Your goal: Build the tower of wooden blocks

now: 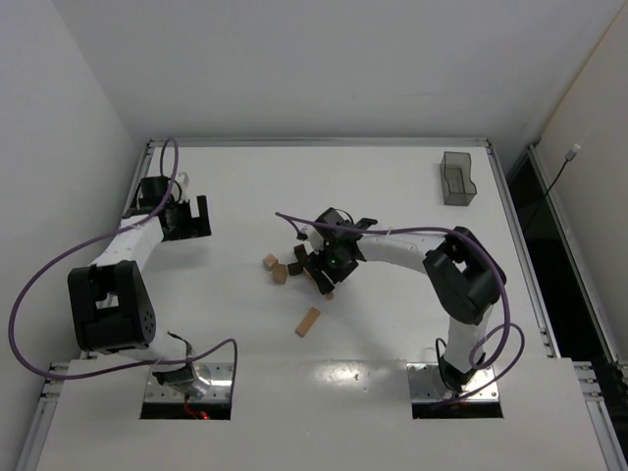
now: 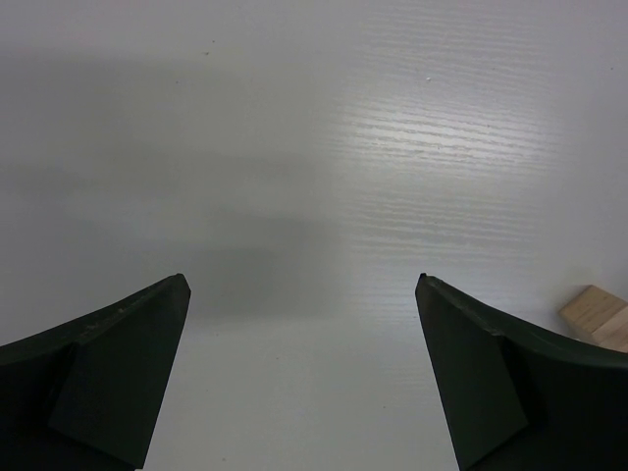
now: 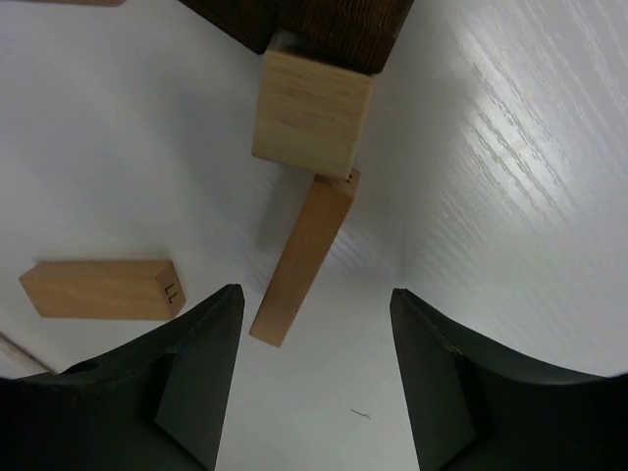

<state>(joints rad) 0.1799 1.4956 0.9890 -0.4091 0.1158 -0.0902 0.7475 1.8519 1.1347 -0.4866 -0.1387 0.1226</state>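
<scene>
Now, table (image 1: 392,177): white, with both arm bases at its near edge.
Left gripper (image 1: 190,204): over the left side of the table, towards the far-left corner and well apart from the block group.
Left fingers (image 2: 118,383): spread as wide as they go, with only bare table between them; one tan block (image 2: 599,314) shows at the right edge of the left wrist view.
Right gripper (image 1: 316,278): reached in to the middle of the table, right over the blocks (image 1: 281,274).
Right fingers (image 3: 196,383): part open and holding nothing; a clear gap shows on the right-hand side.
Blocks: not a standing tower, but a loose group near the table's middle, with two tan pieces on the group's left side.
Dark block (image 3: 334,25): dark brown, at the top of the right wrist view.
Cube (image 3: 312,113): light tan and touching the dark block; I cannot tell whether it sits on it or against it.
Long block (image 3: 304,260): tan, slanted, its upper end touching the cube and its lower end just beside the left-hand fingertip.
Flat block (image 3: 98,289): tan, lying on its side, apart from the long block.
Loose block (image 1: 308,322): tan, alone, nearer the near edge than the group.
Container (image 1: 457,179): grey, translucent, near the far-right corner.
</scene>
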